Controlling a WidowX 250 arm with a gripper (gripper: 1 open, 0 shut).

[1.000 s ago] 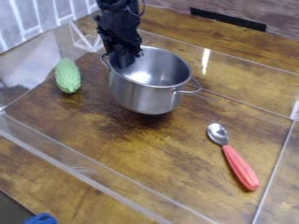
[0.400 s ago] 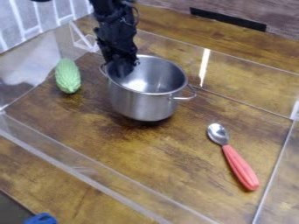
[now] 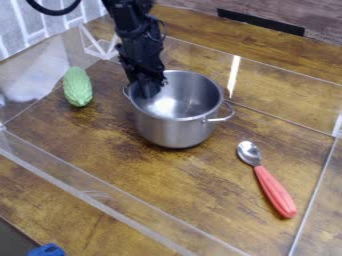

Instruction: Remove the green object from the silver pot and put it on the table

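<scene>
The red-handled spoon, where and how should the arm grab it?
Probably mid-handle on the spoon, from above, jaws closing across its width: the handle is long, slim and lying flat on the table.

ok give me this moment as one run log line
gripper: at silver pot, far-left rim, fingertips unclear | green object: on table, left of pot | spoon: on table, right of pot
</scene>
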